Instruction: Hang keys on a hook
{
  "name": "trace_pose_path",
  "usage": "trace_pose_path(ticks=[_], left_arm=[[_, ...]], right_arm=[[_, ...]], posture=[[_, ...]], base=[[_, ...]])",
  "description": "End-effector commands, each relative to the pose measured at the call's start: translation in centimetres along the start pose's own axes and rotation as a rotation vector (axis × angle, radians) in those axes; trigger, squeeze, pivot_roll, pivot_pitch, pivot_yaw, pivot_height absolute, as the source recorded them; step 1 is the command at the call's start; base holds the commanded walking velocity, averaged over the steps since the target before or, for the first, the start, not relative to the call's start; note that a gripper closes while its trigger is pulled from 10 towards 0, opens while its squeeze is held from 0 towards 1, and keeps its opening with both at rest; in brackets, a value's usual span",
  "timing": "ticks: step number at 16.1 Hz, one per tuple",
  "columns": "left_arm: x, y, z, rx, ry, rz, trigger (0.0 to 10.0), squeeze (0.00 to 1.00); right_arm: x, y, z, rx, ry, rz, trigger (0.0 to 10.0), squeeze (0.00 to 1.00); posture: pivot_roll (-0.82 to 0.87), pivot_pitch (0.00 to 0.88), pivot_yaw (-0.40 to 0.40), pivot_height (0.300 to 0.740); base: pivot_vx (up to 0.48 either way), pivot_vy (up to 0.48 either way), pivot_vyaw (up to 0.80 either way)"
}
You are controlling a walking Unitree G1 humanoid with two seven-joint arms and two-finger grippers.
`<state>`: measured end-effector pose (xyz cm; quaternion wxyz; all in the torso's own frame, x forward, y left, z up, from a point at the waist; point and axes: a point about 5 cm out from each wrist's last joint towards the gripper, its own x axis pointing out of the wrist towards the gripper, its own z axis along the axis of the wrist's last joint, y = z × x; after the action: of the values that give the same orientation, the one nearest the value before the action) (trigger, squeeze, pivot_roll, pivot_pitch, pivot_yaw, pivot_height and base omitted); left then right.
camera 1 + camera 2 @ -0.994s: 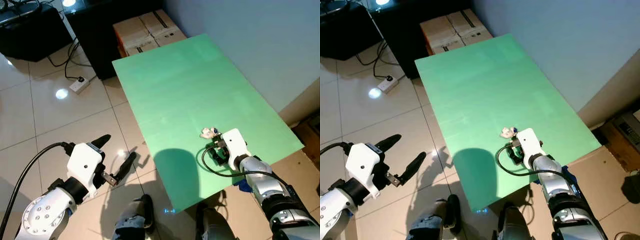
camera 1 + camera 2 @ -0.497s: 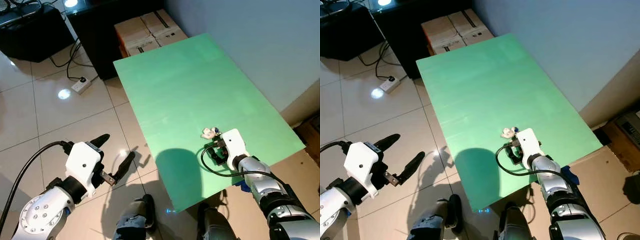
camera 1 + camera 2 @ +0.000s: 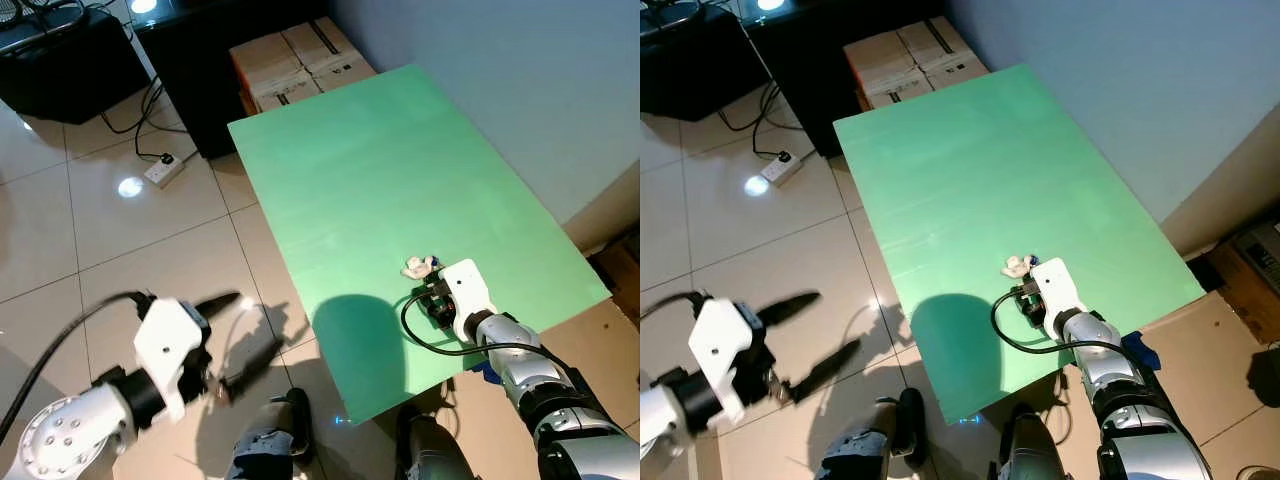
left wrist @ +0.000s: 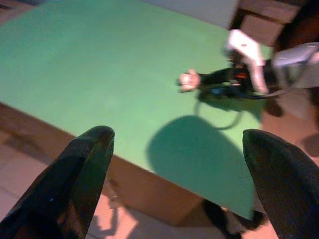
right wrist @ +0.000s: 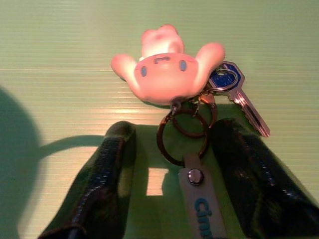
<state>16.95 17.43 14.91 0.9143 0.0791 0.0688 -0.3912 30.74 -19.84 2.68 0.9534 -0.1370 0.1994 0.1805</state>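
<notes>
1. I saw the keys lying on the green table near its front edge; the right gripper sat low there, fingers apart astride the key ring.
2. The left gripper hung over the floor tiles, fingers spread, holding nothing.

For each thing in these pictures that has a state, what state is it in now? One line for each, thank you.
Keys: lying flat on the green table, not lifted, not hung.
Pink figure charm: lying on the table, joined to the key ring.
Right gripper: open, fingers either side of the ring and strap.
Left gripper: open, above the floor, holding nothing.
Cardboard boxes: closed.
</notes>
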Motion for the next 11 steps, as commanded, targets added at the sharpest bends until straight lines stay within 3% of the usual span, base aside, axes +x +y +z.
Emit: trace_pose_path(ticks=[1,3,11], left_arm=[[-0.28,-0.45,0.16,0.003,0.014,-0.046,10.0,0.0],[-0.35,-0.39,0.4,0.037,0.021,-0.064,10.0,0.0],[-0.39,-0.12,0.44,0.035,0.02,-0.042,10.0,0.0]], right_arm=[[-0.27,0.25,-1.09,0.014,0.042,0.007,0.0,0.0],[-0.26,0.22,-1.09,0.015,0.04,0.003,0.0,0.0],[-0.35,0.11,-1.13,0.021,0.029,-0.007,0.0,0.0]], posture=[[0.19,0.276,0.115,0.74],[0.19,0.271,0.116,0.74],[0.19,0.26,0.117,0.74]], base=[[0.0,0.0,0.0],[0.0,0.0,0.0],[0.0,0.0,0.0]])
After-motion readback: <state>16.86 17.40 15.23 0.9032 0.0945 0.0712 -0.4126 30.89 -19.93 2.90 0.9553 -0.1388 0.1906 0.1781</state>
